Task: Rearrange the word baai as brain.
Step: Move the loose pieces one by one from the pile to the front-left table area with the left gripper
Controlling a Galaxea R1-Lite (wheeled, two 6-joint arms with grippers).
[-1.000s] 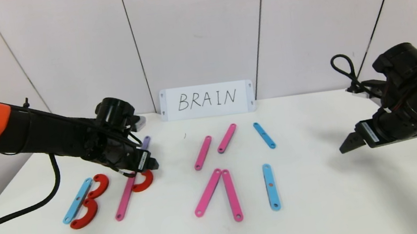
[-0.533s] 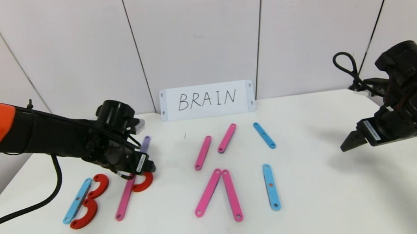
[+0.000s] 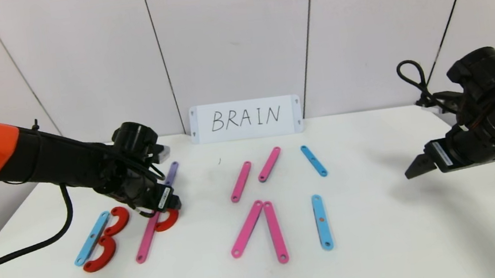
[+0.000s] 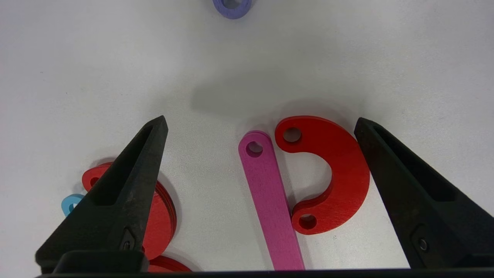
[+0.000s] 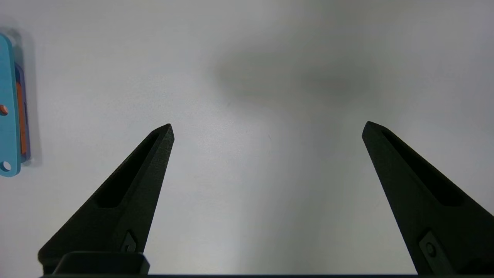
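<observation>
The left gripper (image 4: pixel 259 123) has its two black fingers (image 4: pixel 127 181) spread wide and holding nothing. They hang low over the table (image 3: pixel 383 245), straddling a red arc (image 4: pixel 332 173) and the top end of a pink bar (image 4: pixel 268 193). The arc lies just inside one finger, its open side facing the bar and both its ends against the bar's edge, so the two pieces read as a letter P. The bar's long axis runs back toward the wrist, roughly in line with the fingers. A purple bar (image 3: pixel 171 173) lies just beyond the fingertips, toward the wall; it likely serves as the missing leg of the R. The left arm reaches in from the left, angled downward. To its left sits a B of a blue bar (image 3: pixel 92 238) and two red arcs; to its right, pink and blue bars lie about, with no N formed yet. The right gripper (image 3: pixel 414 169) hovers open and empty, well off at the right.
</observation>
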